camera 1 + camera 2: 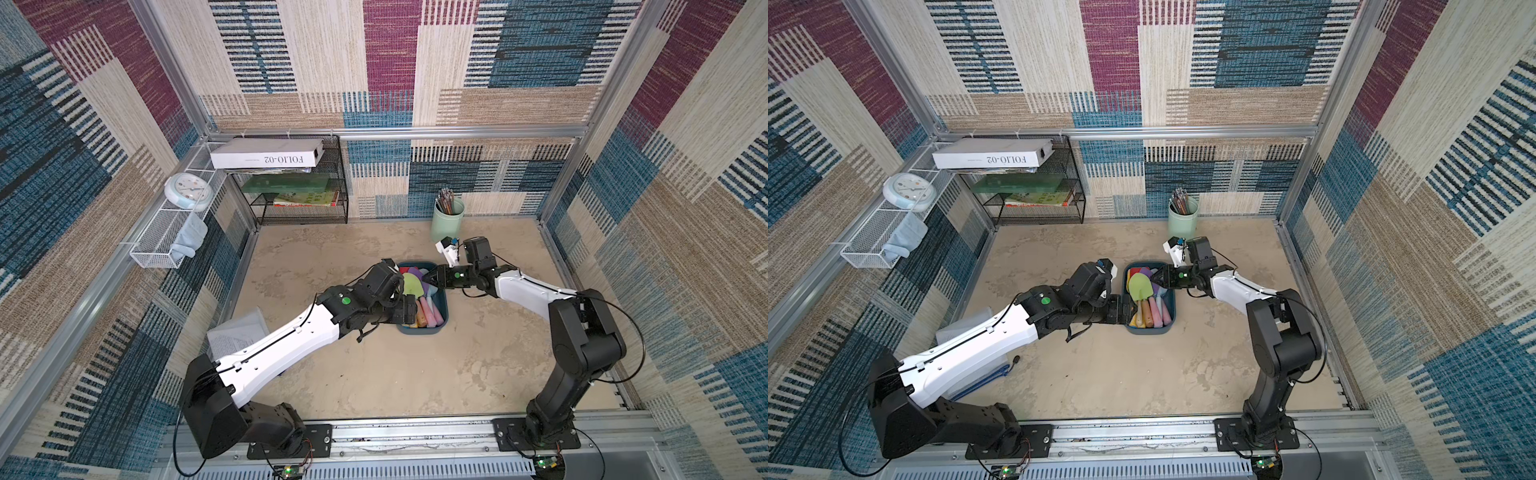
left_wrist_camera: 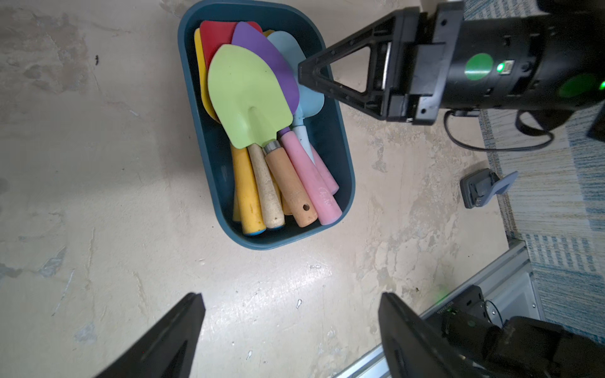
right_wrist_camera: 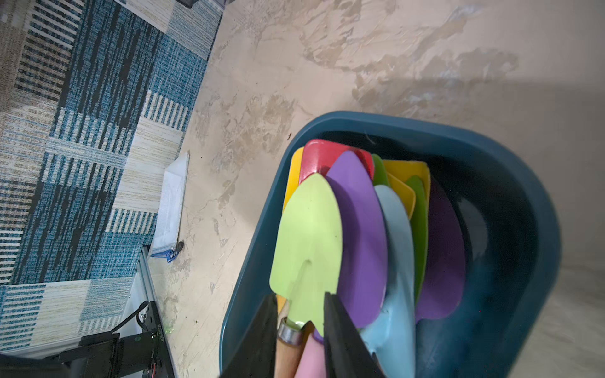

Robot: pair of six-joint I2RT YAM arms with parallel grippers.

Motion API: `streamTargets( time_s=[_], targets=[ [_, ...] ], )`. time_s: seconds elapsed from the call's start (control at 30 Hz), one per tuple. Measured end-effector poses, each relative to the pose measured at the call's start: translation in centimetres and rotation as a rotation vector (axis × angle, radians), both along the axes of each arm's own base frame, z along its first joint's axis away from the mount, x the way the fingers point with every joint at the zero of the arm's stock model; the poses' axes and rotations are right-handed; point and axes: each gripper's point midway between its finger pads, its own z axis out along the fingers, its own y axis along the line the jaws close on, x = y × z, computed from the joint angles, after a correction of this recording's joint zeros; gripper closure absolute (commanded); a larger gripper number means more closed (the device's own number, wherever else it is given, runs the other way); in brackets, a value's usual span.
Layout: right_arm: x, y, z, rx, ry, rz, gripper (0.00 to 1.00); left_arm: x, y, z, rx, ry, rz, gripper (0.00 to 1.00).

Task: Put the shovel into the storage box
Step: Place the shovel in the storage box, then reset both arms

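Black fingers [image 2: 183,327] of the left gripper [image 2: 291,296] stand spread wide, empty, above the mottled beige counter [image 2: 98,163] just beside the dark teal-blue rounded plastic storage box [image 2: 193,98]. Inside that box the wooden-handled lime-green metal shovel [image 2: 248,95] lies on top of a pile of other coloured shovels [image 2: 271,55], its blade toward the patterned back wall [image 1: 457,174]. The right gripper [image 3: 300,296] reaches over the box's rim from the opposite side; its fingers stand slightly apart above the purple and light-blue blades, so they pinch nothing.
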Motion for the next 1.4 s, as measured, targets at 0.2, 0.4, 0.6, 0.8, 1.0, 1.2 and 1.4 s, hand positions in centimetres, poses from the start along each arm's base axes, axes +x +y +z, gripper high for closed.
streamTargets(
  time_s=[0.2, 0.4, 0.6, 0.8, 1.0, 1.2, 1.4],
  targets=[
    [0.0, -2.2, 2.9, -0.042, -0.077, -0.058, 0.72, 2.3, 6.7, -0.3, 0.041, -0.054, 0.140, 0.11],
    [0.2, -8.3, 3.3, -0.147, -0.121, -0.232, 0.72, 3.4, 16.4, 2.3, 0.094, -0.282, 0.355, 0.00],
    [-0.6, -15.6, 2.2, -0.334, -0.178, -0.471, 0.72, 2.0, 25.7, 2.3, 0.256, -0.552, 0.625, 0.00],
    [-2.6, -20.7, 1.2, -0.481, -0.304, -0.635, 0.72, 1.1, 29.3, -1.0, 0.430, -0.715, 0.693, 0.00],
    [-4.0, -22.1, 1.9, -0.506, -0.495, -0.684, 0.72, 3.0, 29.4, -6.2, 0.527, -0.704, 0.598, 0.00],
    [-5.8, -22.8, 2.8, -0.497, -0.700, -0.722, 0.72, 5.2, 29.9, -10.4, 0.515, -0.645, 0.552, 0.00],
    [-6.4, -23.7, 3.3, -0.503, -0.806, -0.773, 0.73, 10.0, 28.2, -10.9, 0.441, -0.664, 0.466, 0.01]
  ],
)
